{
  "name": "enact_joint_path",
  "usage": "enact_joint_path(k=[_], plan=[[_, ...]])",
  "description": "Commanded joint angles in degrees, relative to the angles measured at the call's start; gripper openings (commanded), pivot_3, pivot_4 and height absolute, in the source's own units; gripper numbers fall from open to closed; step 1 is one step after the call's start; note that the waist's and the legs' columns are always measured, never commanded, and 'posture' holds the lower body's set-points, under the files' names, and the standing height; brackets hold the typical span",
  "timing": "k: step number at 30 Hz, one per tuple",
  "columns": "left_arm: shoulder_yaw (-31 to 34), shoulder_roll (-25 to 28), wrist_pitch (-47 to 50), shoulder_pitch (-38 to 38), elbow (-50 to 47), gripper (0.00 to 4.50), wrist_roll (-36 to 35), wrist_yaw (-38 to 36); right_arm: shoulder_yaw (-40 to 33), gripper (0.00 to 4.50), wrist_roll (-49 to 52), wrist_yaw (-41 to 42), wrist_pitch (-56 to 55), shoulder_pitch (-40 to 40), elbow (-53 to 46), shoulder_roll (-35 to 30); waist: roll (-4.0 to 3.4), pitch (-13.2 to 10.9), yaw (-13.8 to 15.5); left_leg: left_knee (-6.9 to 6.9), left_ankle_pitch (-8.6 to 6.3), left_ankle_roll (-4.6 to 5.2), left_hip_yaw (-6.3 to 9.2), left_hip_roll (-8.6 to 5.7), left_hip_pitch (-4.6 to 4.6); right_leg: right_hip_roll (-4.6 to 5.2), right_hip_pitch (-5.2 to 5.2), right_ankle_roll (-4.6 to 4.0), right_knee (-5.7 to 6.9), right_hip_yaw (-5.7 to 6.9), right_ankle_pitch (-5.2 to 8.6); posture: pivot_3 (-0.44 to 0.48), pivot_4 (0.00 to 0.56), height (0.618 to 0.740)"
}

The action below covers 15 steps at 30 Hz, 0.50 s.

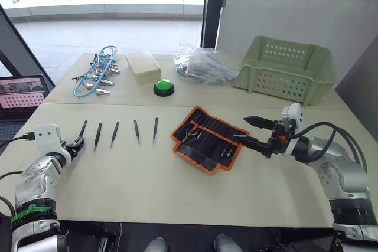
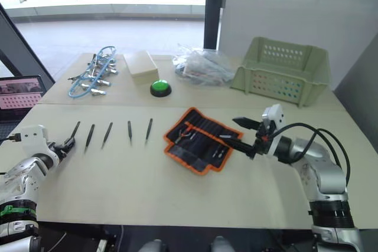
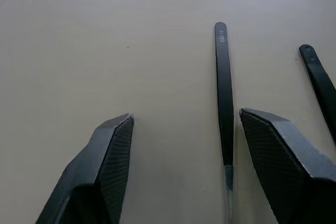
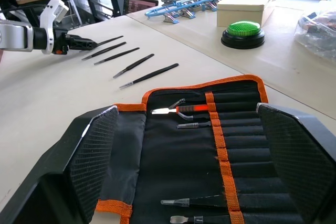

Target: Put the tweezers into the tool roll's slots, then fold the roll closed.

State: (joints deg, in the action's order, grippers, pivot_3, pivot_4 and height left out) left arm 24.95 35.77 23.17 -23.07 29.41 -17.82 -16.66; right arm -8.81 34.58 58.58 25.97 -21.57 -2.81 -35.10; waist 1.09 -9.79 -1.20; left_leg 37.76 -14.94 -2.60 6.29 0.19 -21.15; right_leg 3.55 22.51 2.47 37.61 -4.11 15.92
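- Left gripper [image 3: 181,129]: low over the tabletop [image 1: 147,181] at its left edge, jaws wide open and holding nothing. In the left wrist view the leftmost tweezer [image 3: 224,98] lies flat between the fingers, close to one finger; whether it touches is unclear.
- Tweezers [image 1: 115,133]: five black ones in a row on the tabletop, side by side and apart, all left of the roll.
- Roll [image 1: 208,138]: lies unfolded and flat near the tabletop's middle, orange edging around it. Some of its slots [image 4: 239,145] hold small tools; others look vacant.
- Right gripper [image 1: 249,130]: at the roll's right edge, jaws spread wide with nothing held. One finger hangs above the roll's edge; the other is raised clear.
- Behind: a blue clip hanger, a beige box [image 1: 142,66], a green button [image 1: 163,87], a plastic bag [image 1: 204,63], a green basket [image 1: 287,69].
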Motion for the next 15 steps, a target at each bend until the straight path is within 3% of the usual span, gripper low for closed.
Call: enact_joint_path(k=[1, 7, 15], plan=[[-0.97, -1.05, -0.16, -0.24, 0.93, 1.99, -0.07, -1.51, -2.03, 4.50, 2.15, -0.80, 0.84, -0.26, -3.14, -0.23, 0.00, 0.00, 0.38, 0.00, 0.00, 0.00, 0.00, 0.00, 0.00, 0.01, 0.00, 0.00, 0.00, 0.00, 0.00, 0.000, 0.150, 0.740], [1.68, -2.39, -0.41, 0.75, -1.04, 0.02, -1.70, -0.51, -2.90, 4.50, 5.24, -2.25, 3.68, -0.42, -5.53, 0.44, 0.00, 0.00, 0.53, 0.03, 0.00, 0.00, 0.01, -0.06, -0.01, 0.07, -0.01, 0.00, 0.00, 0.00, 0.00, 0.000, 0.150, 0.740], [5.94, -2.51, -2.27, 2.09, -6.40, 0.02, -4.09, 0.89, -1.68, 4.50, 4.78, -2.52, 3.64, -0.52, -6.07, 0.20, 0.02, -0.01, 0.21, 0.02, 0.00, 0.00, 0.01, -0.05, -0.03, 0.06, 0.04, 0.00, 0.01, 0.00, 0.00, 0.000, 0.150, 0.740]])
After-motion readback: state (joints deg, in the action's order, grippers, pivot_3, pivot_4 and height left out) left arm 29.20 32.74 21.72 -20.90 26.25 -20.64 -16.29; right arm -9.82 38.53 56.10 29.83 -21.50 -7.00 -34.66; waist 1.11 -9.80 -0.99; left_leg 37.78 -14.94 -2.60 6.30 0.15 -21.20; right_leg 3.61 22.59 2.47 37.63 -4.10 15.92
